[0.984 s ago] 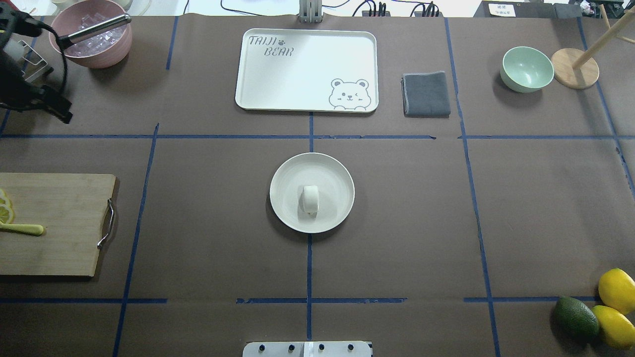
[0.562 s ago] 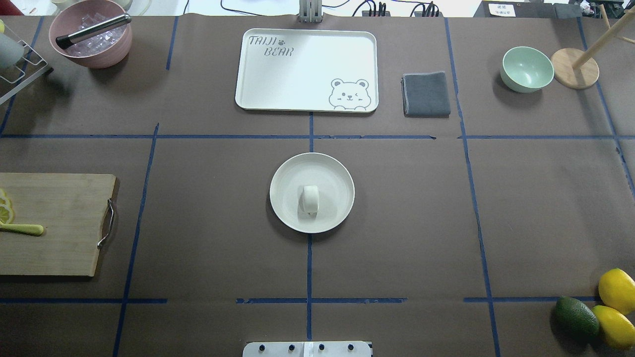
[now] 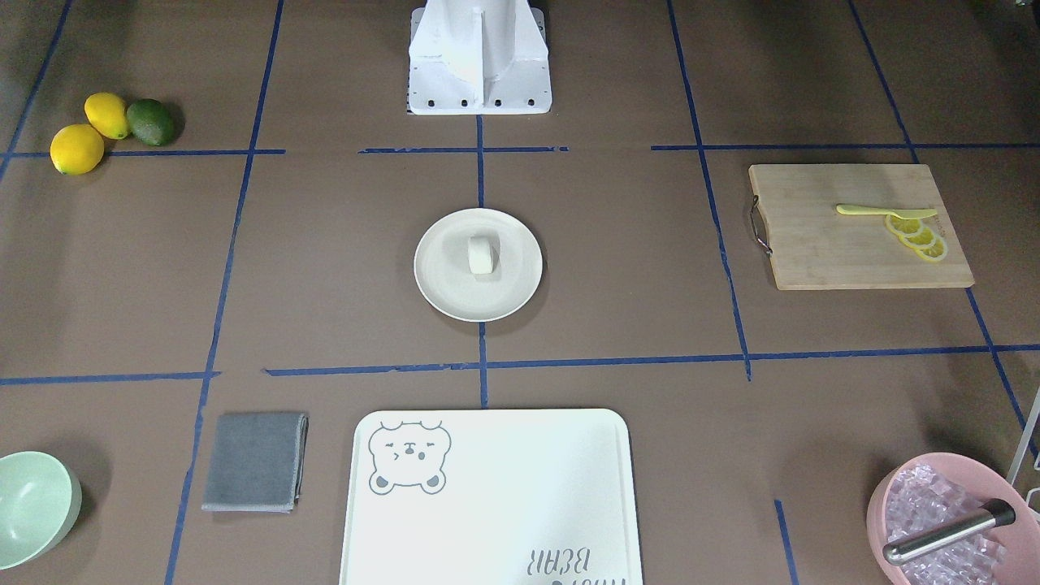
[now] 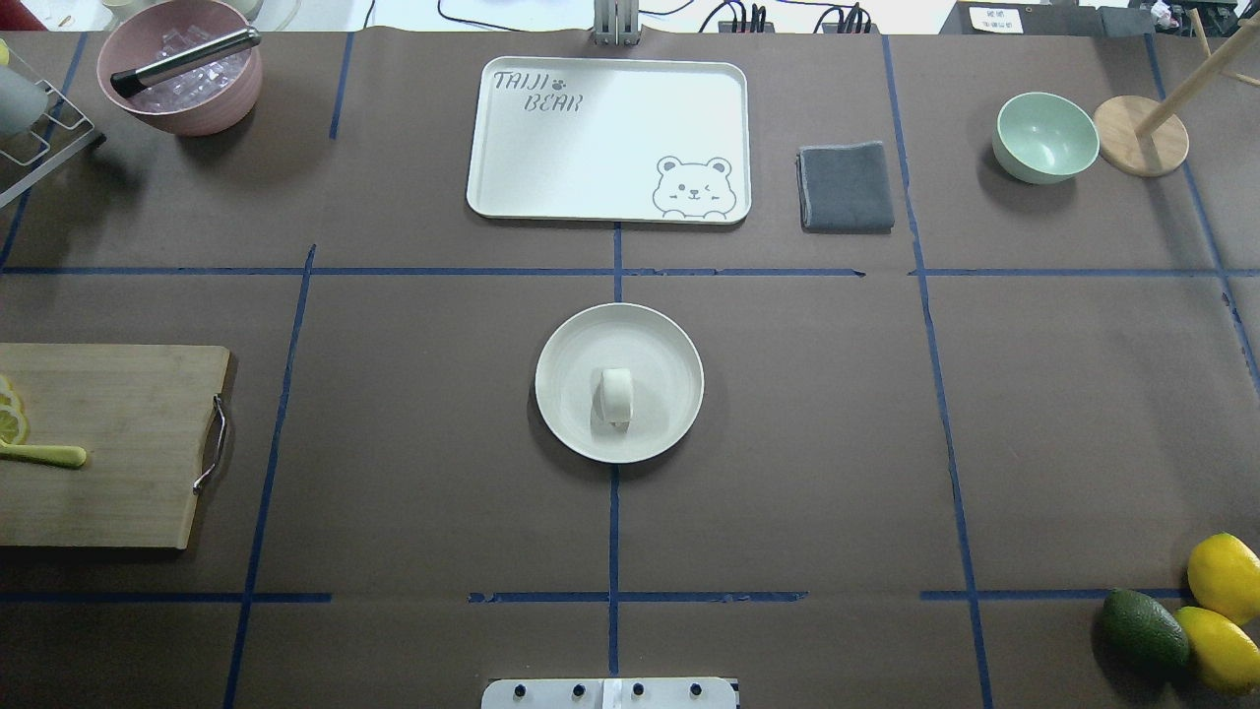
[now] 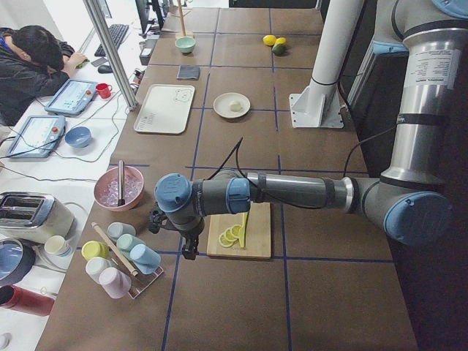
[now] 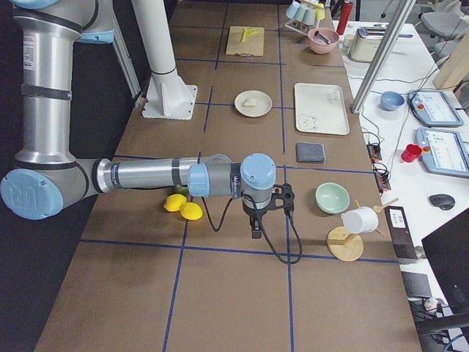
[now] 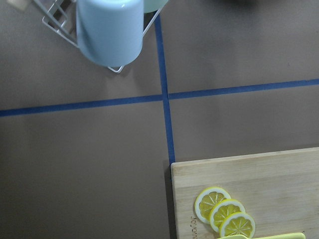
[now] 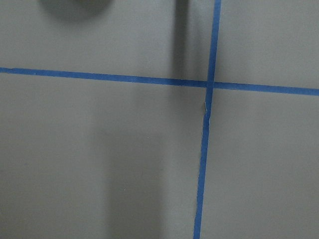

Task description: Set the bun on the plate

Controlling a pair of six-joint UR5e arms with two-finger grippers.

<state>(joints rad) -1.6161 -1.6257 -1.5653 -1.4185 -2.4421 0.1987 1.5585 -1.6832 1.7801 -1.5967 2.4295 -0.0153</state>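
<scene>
The small white bun [image 4: 616, 396] lies on its side in the middle of the round cream plate [image 4: 571, 340] at the table's centre, also seen as bun [image 3: 481, 255] on plate [image 3: 443, 292]. Nothing touches them. My left gripper [image 5: 191, 247] hangs over the table's left end beside the cutting board, far from the plate. My right gripper [image 6: 256, 226] hangs over the right end, near the lemons. Each shows only in a side view, so I cannot tell whether it is open or shut.
A bear-print tray [image 4: 607, 138], grey cloth [image 4: 846, 186] and green bowl [image 4: 1044, 136] line the far side. A pink bowl of ice [image 4: 182, 79] and a cup rack [image 5: 121, 256] stand far left. Cutting board with lemon slices [image 4: 108, 443] left; lemons and avocado [image 4: 1181, 615] near right.
My left arm, seen at the overhead view's upper left a second ago, has left that view. Bun and plate have not moved.
</scene>
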